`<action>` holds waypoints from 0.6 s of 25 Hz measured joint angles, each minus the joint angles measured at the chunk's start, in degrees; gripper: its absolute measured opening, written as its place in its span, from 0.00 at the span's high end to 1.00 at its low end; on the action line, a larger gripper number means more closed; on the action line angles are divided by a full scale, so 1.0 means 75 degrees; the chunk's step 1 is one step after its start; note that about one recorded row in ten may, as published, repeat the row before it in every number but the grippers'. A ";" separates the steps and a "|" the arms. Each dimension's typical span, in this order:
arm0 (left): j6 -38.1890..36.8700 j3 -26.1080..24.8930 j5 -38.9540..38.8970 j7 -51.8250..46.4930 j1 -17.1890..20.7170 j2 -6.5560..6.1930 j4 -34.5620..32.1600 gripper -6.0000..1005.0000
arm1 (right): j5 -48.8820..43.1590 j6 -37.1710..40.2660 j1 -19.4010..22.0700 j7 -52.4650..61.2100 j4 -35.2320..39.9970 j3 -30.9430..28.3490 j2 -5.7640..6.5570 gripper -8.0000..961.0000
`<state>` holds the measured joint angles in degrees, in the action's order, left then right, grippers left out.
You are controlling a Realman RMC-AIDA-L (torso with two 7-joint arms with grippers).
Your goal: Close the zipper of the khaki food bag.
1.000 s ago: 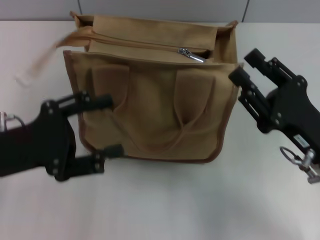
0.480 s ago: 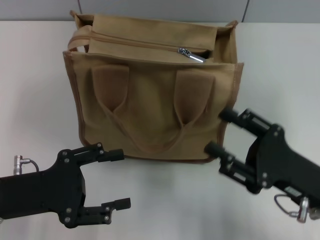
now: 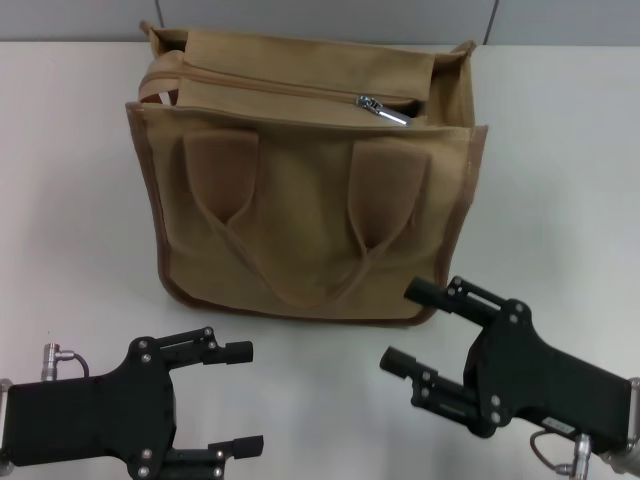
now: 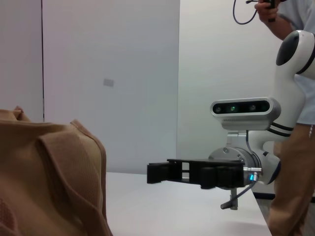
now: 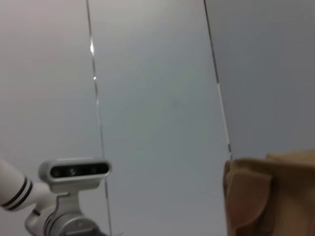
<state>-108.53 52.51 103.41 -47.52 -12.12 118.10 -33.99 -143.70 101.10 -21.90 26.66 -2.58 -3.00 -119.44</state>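
Observation:
The khaki food bag (image 3: 300, 200) stands upright at the middle of the white table, a looped handle lying flat against its near face. The zipper (image 3: 270, 88) runs along the top panel, with the silver pull tab (image 3: 383, 110) near its right end and a short dark gap just beyond the tab. My left gripper (image 3: 240, 398) is open and empty, low at the near left, apart from the bag. My right gripper (image 3: 402, 325) is open and empty at the near right, just in front of the bag's lower right corner. The bag also shows in the left wrist view (image 4: 49, 182) and the right wrist view (image 5: 266, 196).
The white table (image 3: 560, 180) lies around the bag, with a grey wall behind. The left wrist view shows my right gripper (image 4: 162, 173) farther off, and a person (image 4: 295, 147) standing beyond it.
Both arms have drawn back from the bag's sides toward the near edge of the table and lowered. A blurred strap at the bag's left is back against the bag. The pull tab has not moved.

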 joint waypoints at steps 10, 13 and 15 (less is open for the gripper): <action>-0.0001 0.0064 0.0089 0.0003 0.0041 0.0026 0.0055 0.22 | 0.0000 -0.0784 0.0033 -0.0016 -0.0096 0.0376 -0.0023 0.29; -0.0001 0.0061 0.0092 0.0004 0.0082 0.0027 0.0055 0.22 | 0.0000 -0.0954 0.0063 -0.0018 -0.0156 0.0411 -0.0023 0.29; 0.0001 0.0042 0.0093 0.0006 0.0121 0.0027 0.0058 0.22 | 0.0000 -0.1039 0.0066 -0.0020 -0.0184 0.0412 -0.0023 0.29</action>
<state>-108.53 52.82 104.11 -47.47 -11.21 118.30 -33.55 -143.70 93.31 -21.40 26.51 -3.96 0.09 -119.62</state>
